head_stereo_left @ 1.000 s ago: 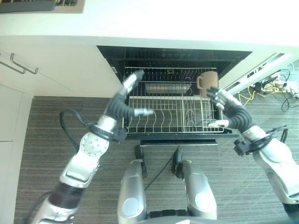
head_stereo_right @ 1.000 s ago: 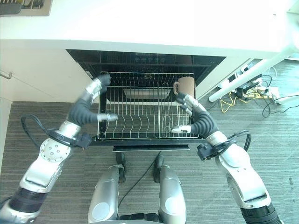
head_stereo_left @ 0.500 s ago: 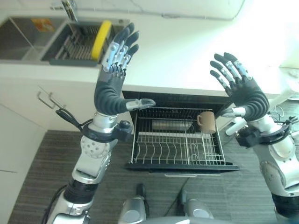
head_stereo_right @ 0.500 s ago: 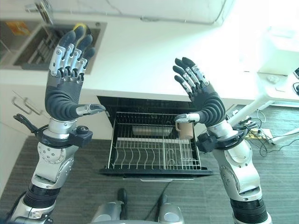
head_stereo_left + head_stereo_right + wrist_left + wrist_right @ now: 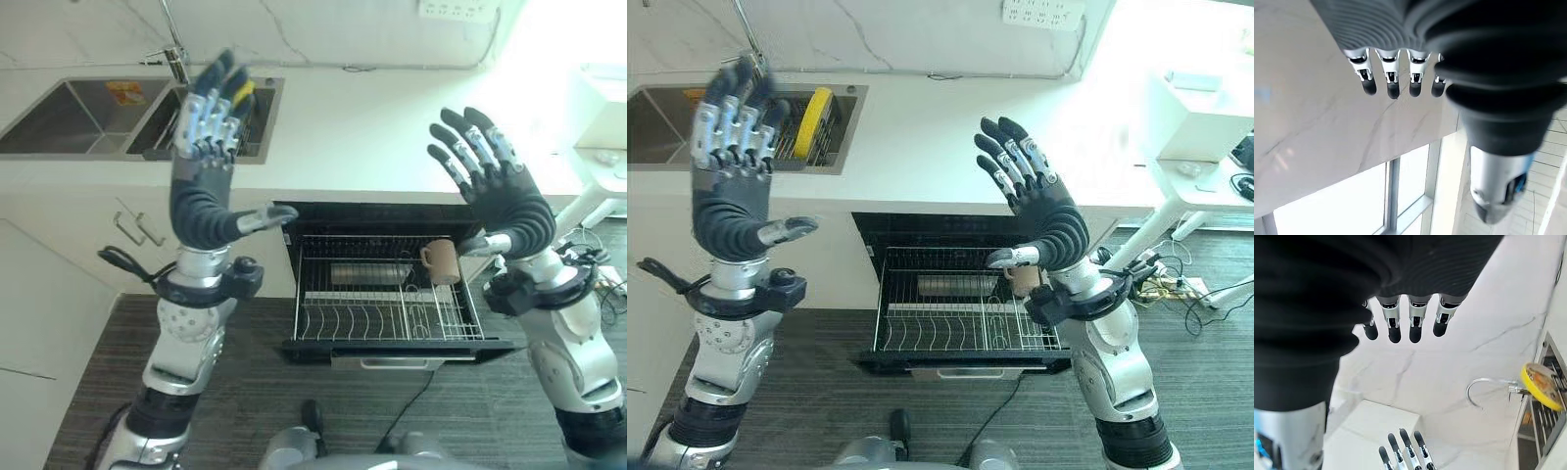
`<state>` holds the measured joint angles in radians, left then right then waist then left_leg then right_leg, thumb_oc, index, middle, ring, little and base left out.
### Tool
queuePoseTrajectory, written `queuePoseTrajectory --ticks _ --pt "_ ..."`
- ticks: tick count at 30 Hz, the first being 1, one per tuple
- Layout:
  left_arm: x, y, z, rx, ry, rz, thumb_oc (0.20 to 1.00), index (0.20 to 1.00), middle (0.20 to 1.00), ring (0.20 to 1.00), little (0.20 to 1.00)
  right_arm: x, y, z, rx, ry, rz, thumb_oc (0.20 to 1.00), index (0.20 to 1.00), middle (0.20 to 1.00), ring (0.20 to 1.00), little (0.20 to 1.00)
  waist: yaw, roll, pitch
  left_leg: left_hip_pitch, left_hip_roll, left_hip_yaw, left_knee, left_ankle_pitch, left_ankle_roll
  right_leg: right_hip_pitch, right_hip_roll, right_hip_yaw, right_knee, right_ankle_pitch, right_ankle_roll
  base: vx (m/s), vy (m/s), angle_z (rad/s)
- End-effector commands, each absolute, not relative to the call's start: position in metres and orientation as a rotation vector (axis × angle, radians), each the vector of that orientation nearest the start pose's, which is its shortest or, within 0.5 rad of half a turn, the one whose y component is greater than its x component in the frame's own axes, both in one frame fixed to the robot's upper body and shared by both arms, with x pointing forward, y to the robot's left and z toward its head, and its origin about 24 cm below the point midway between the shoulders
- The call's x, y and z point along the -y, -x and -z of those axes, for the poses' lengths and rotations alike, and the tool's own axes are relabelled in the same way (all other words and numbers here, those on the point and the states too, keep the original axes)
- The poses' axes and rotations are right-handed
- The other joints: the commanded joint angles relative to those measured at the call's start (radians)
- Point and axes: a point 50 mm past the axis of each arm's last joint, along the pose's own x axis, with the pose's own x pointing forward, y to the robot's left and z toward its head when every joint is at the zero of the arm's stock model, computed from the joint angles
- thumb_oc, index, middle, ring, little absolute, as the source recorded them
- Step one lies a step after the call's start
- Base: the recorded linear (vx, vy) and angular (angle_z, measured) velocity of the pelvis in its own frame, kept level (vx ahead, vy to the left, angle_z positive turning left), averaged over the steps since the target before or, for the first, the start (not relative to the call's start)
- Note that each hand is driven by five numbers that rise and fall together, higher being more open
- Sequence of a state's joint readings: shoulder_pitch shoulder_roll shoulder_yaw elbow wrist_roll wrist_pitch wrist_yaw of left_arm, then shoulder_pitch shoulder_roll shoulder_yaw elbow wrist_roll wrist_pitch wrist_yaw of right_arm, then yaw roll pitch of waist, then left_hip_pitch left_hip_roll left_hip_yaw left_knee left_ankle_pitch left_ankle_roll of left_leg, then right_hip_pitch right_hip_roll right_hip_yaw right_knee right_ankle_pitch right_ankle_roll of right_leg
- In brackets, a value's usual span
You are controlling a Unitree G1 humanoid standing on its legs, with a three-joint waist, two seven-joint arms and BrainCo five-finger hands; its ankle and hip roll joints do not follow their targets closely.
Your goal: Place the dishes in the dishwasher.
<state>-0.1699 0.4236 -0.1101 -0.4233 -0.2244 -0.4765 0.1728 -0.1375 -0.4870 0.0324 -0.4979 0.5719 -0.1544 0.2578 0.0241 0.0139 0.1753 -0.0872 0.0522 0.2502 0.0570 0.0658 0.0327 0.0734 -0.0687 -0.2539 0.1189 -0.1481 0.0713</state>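
Note:
The dishwasher's wire rack (image 5: 355,319) is pulled out below the white counter. A brown mug (image 5: 443,260) stands at its right side and a metal tray (image 5: 369,274) lies at its back. A yellow plate (image 5: 813,121) stands on edge in the drying rack in the sink (image 5: 73,116); the right wrist view catches it too, plate (image 5: 1542,387). Both hands are raised high above the counter, palms forward. My left hand (image 5: 204,162) is open with straight fingers (image 5: 1393,84), holding nothing. My right hand (image 5: 498,186) is open too, fingers (image 5: 1400,328) spread and empty.
A curved faucet (image 5: 174,51) rises behind the sink. The white countertop (image 5: 372,127) runs across the view, with cabinet handles (image 5: 137,220) below at the left. A white table (image 5: 1205,127) stands to the right, with cables (image 5: 1164,284) on the floor beneath it.
The camera has tilted up from the rack to the counter and sink. Both hands rose from beside the rack to above the counter, fingers staying open.

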Motion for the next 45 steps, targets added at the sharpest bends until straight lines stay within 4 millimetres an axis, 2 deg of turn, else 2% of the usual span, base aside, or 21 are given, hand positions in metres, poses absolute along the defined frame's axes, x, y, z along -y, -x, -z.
queuePoseTrajectory --ticks 1,3,5,6,9,11,12,14,16,17,18,19,21,23,24,26,29,31,33,39,45 --pt "-0.165 -0.219 -0.226 1.055 0.021 0.188 1.000 1.000 1.000 1.000 1.000 0.164 -0.219 -0.231 0.855 -0.042 -0.562 1.000 1.000 1.000 1.000 1.000 0.006 -0.038 0.031 -0.047 -0.028 -0.045 0.007 -0.040 -0.083 0.103 0.034 0.059 -0.040 -0.026 -0.021 -0.22 -0.025 0.06" --pt "-0.169 -0.215 -0.223 1.052 0.017 0.189 1.000 1.000 1.000 1.000 1.000 0.166 -0.220 -0.233 0.861 -0.031 -0.540 1.000 1.000 1.000 1.000 1.000 0.005 -0.038 0.042 -0.047 -0.024 -0.092 0.062 -0.070 -0.080 0.082 0.025 0.075 -0.034 -0.015 -0.030 -0.21 0.078 -0.01" --pt "-0.171 -0.213 -0.221 1.049 0.043 0.194 1.000 1.000 1.000 1.000 1.000 0.168 -0.221 -0.234 0.862 -0.025 -0.525 1.000 1.000 1.000 1.000 1.000 -0.009 -0.045 0.047 -0.025 0.031 -0.098 0.110 -0.094 -0.086 0.061 0.007 0.075 -0.026 -0.003 -0.037 -0.14 0.128 -0.15" --pt "-0.171 -0.213 -0.221 1.049 0.044 0.194 1.000 1.000 1.000 1.000 1.000 0.168 -0.221 -0.234 0.862 -0.025 -0.525 1.000 1.000 1.000 1.000 1.000 -0.009 -0.044 0.048 -0.026 0.032 -0.099 0.115 -0.098 -0.087 0.061 0.008 0.075 -0.024 -0.004 -0.038 -0.10 0.167 -0.13" --pt "-0.169 -0.210 -0.222 1.068 0.072 0.181 1.000 1.000 1.000 1.000 1.000 0.171 -0.221 -0.239 0.886 0.023 -0.523 1.000 1.000 1.000 1.000 1.000 -0.048 -0.051 0.038 0.064 0.158 -0.158 0.131 -0.103 -0.108 -0.001 -0.038 0.100 0.043 -0.005 -0.023 -0.11 0.441 0.09" --pt "-0.168 -0.211 -0.223 1.075 0.086 0.167 1.000 1.000 1.000 1.000 1.000 0.172 -0.220 -0.244 0.902 0.056 -0.547 1.000 1.000 1.000 1.000 1.000 -0.067 -0.040 0.026 0.111 0.239 -0.172 0.072 -0.062 -0.129 -0.038 -0.059 0.111 0.093 -0.020 -0.013 -0.03 0.482 -0.09" --pt "-0.167 -0.212 -0.224 1.076 0.088 0.166 1.000 1.000 1.000 1.000 1.000 0.172 -0.220 -0.245 0.905 0.058 -0.546 1.000 1.000 1.000 1.000 1.000 -0.071 -0.037 0.024 0.122 0.257 -0.171 0.056 -0.053 -0.134 -0.043 -0.065 0.113 0.105 -0.026 -0.010 0.00 0.497 -0.11" --pt "-0.163 -0.216 -0.225 1.078 0.098 0.182 1.000 1.000 1.000 1.000 1.000 0.173 -0.221 -0.253 0.928 0.073 -0.554 1.000 1.000 1.000 1.000 1.000 -0.084 -0.021 0.020 0.154 0.339 -0.179 0.003 -0.008 -0.174 -0.073 -0.127 0.114 0.169 -0.047 0.023 0.04 0.708 0.05" --pt "-0.163 -0.216 -0.225 1.082 0.098 0.187 1.000 1.000 1.000 1.000 1.000 0.173 -0.221 -0.256 0.943 0.075 -0.544 1.000 1.000 1.000 1.000 1.000 -0.082 -0.017 0.020 0.152 0.337 -0.206 0.005 -0.021 -0.183 -0.083 -0.152 0.125 0.178 -0.045 0.039 0.01 0.715 0.25" --pt "-0.164 -0.217 -0.227 1.092 0.095 0.211 1.000 1.000 1.000 1.000 1.000 0.173 -0.224 -0.263 0.970 0.065 -0.511 1.000 1.000 1.000 1.000 1.000 -0.089 -0.004 0.013 0.146 0.303 -0.200 0.010 -0.079 -0.197 -0.094 -0.250 0.135 0.157 0.003 0.109 0.00 0.872 0.12" --pt "-0.163 -0.218 -0.228 1.092 0.095 0.220 1.000 1.000 1.000 1.000 1.000 0.174 -0.223 -0.263 0.978 0.064 -0.497 1.000 1.000 1.000 1.000 1.000 -0.091 -0.004 0.010 0.143 0.290 -0.191 0.007 -0.081 -0.195 -0.092 -0.272 0.129 0.145 0.021 0.123 0.00 1.388 0.41" --pt "-0.161 -0.220 -0.232 1.088 0.101 0.254 1.000 1.000 1.000 1.000 1.000 0.179 -0.218 -0.261 1.007 0.053 -0.449 1.000 1.000 1.000 1.000 1.000 -0.097 -0.005 0.005 0.120 0.215 -0.189 0.022 -0.102 -0.185 -0.090 -0.352 0.138 0.088 0.156 0.139 -0.01 0.775 0.49" --pt "-0.159 -0.221 -0.235 1.090 0.101 0.277 1.000 1.000 1.000 1.000 1.000 0.181 -0.214 -0.260 1.030 0.030 -0.423 1.000 1.000 1.000 1.000 1.000 -0.095 -0.007 0.006 0.108 0.146 -0.182 0.025 -0.124 -0.163 -0.110 -0.402 0.142 0.057 0.285 0.145 -0.03 0.681 0.13" --pt "-0.158 -0.222 -0.238 1.090 0.087 0.269 1.000 1.000 1.000 1.000 1.000 0.176 -0.214 -0.257 1.039 0.001 -0.441 1.000 1.000 1.000 1.000 1.000 -0.076 -0.008 0.004 0.111 0.094 -0.115 0.022 -0.150 -0.146 -0.125 -0.449 0.057 0.040 0.376 0.152 -0.04 0.599 -0.31" --pt "-0.158 -0.221 -0.238 1.093 0.066 0.254 1.000 1.000 1.000 1.000 1.000 0.172 -0.216 -0.257 1.042 -0.017 -0.460 1.000 1.000 1.000 1.000 1.000 -0.070 -0.003 0.005 0.125 0.079 -0.079 0.000 -0.151 -0.126 -0.138 -0.431 0.024 0.058 0.368 0.149 -0.05 0.570 -0.37" --pt "-0.159 -0.223 -0.239 1.090 0.059 0.272 1.000 1.000 1.000 1.000 1.000 0.172 -0.217 -0.254 1.033 -0.021 -0.442 1.000 1.000 1.000 1.000 1.000 -0.059 0.010 -0.004 0.127 0.065 -0.074 -0.039 -0.129 -0.107 -0.132 -0.352 0.005 0.068 0.267 0.120 -0.07 0.447 -0.79" --pt "-0.159 -0.223 -0.239 1.084 0.061 0.292 1.000 1.000 1.000 1.000 1.000 0.176 -0.213 -0.251 1.023 -0.016 -0.442 1.000 1.000 1.000 1.000 1.000 -0.062 0.007 -0.019 0.140 0.038 -0.059 -0.103 -0.100 -0.085 -0.124 -0.219 -0.039 0.094 0.190 0.096 -0.06 0.298 -0.34" --pt "-0.154 -0.223 -0.236 1.074 0.077 0.317 1.000 1.000 1.000 1.000 1.000 0.179 -0.208 -0.248 1.013 -0.011 -0.432 1.000 1.000 1.000 1.000 1.000 -0.085 0.000 -0.024 0.154 0.006 -0.099 -0.144 -0.087 -0.066 -0.129 -0.068 0.021 0.085 0.124 0.077 -0.04 0.163 -0.06" --pt "-0.152 -0.224 -0.233 1.063 0.086 0.333 1.000 1.000 1.000 1.000 1.000 0.182 -0.208 -0.246 0.999 -0.013 -0.423 1.000 1.000 1.000 1.000 1.000 -0.094 -0.008 -0.033 0.145 -0.013 -0.126 -0.144 -0.081 -0.060 -0.113 -0.002 0.050 0.039 0.114 0.048 -0.04 0.013 0.32" --pt "-0.148 -0.227 -0.229 1.023 0.109 0.331 1.000 1.000 1.000 1.000 1.000 0.178 -0.215 -0.249 0.980 -0.004 -0.458 1.000 1.000 1.000 1.000 1.000 -0.089 -0.017 -0.068 0.139 -0.028 -0.112 -0.144 -0.079 -0.059 -0.037 0.042 0.063 -0.126 0.115 0.010 -0.03 -0.082 0.21" --pt "-0.155 -0.224 -0.225 1.014 0.125 0.302 1.000 1.000 1.000 1.000 1.000 0.178 -0.214 -0.240 0.924 0.008 -0.479 1.000 1.000 1.000 1.000 1.000 -0.095 -0.022 -0.067 0.143 -0.029 -0.054 -0.101 -0.072 -0.078 0.001 0.052 0.078 -0.157 0.113 -0.010 0.02 -0.080 -0.10"
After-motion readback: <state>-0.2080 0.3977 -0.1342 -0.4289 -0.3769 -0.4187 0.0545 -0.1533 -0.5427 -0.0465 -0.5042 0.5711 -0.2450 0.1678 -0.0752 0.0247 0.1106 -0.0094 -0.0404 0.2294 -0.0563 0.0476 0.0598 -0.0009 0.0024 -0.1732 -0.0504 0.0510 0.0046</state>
